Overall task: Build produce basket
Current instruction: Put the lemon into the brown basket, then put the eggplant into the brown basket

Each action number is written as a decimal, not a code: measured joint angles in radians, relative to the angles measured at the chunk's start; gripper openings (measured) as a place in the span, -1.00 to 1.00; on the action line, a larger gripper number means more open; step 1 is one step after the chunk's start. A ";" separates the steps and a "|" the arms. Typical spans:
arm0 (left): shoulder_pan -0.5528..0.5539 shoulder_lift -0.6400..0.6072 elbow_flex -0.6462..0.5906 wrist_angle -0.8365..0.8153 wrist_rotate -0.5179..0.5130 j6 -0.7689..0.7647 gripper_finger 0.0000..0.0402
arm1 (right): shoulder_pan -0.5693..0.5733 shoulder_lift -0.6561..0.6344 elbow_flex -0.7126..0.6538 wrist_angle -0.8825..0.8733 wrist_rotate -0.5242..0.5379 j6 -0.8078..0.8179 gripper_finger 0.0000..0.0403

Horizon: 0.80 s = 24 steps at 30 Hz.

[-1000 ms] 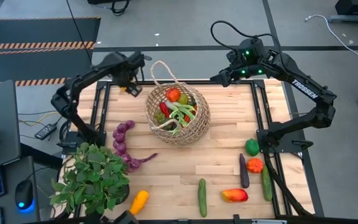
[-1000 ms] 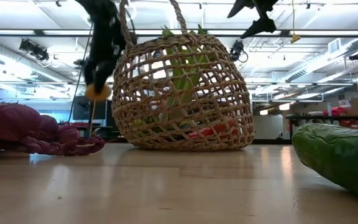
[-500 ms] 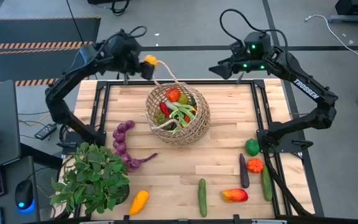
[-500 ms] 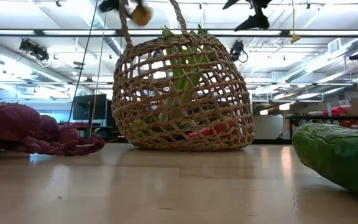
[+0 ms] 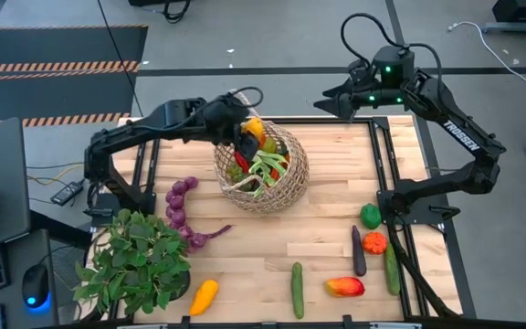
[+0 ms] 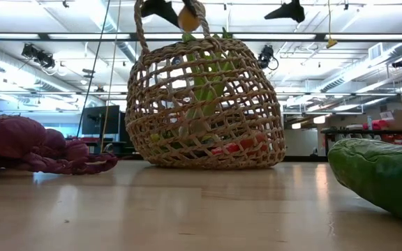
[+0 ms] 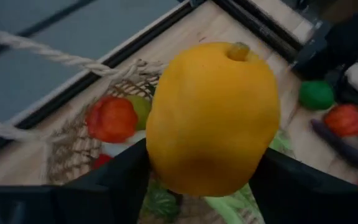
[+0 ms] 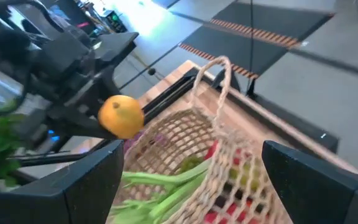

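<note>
The tan straw basket (image 5: 290, 187) stands on the table's far middle with a red fruit, a leek and other produce inside. Just over its mouth, beside a loop handle (image 8: 219, 68), hangs a yellow lemon (image 5: 255, 127). My left gripper (image 5: 247, 137) is letting go of it. The lemon also shows in the low view (image 6: 188, 18) and the right wrist view (image 8: 122, 116). My right gripper (image 5: 330, 100) hovers open above the table's far right edge, with nothing between its fingers (image 8: 316, 180). My left gripper still has the lemon between its two fingers, on the two opposite sides of its lower half (image 7: 160, 168). The fingers (image 7: 120, 183) slant down from the table's far left. The lemon is lifted clear above the basket's mouth, its stem nub (image 7: 237, 51) pointing away from the gripper.
A purple string of produce (image 5: 181, 203) and a potted plant (image 5: 135, 260) lie at the left. Near the front edge are a yellow squash (image 5: 204, 294) and a cucumber (image 5: 297, 291). At the right lie green (image 5: 370, 216), orange (image 5: 374, 243) and red-yellow (image 5: 345, 287) pieces.
My left gripper has carried the lemon from above the table's far left, risen, and swung toward the table's right until it hangs over the basket's mouth; it has tipped from pointing down to slanting. My right gripper has risen a little.
</note>
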 joint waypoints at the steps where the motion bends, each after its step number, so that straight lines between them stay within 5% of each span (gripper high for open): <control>1: -0.002 0.002 0.000 0.000 -0.005 0.014 0.33 | 0.000 -0.005 0.000 -0.004 -0.011 0.011 0.91; 13: -0.029 -0.007 0.016 -0.019 0.011 0.055 0.75 | 0.047 -0.056 0.000 -0.269 -0.009 0.027 0.92; 19: -0.093 -0.033 0.158 0.010 0.010 0.047 0.75 | 0.182 -0.049 -0.005 -0.543 0.114 0.108 0.90; 24: -0.172 -0.035 0.242 0.038 0.001 -0.010 0.75 | 0.324 -0.041 -0.072 -0.666 0.149 0.328 0.87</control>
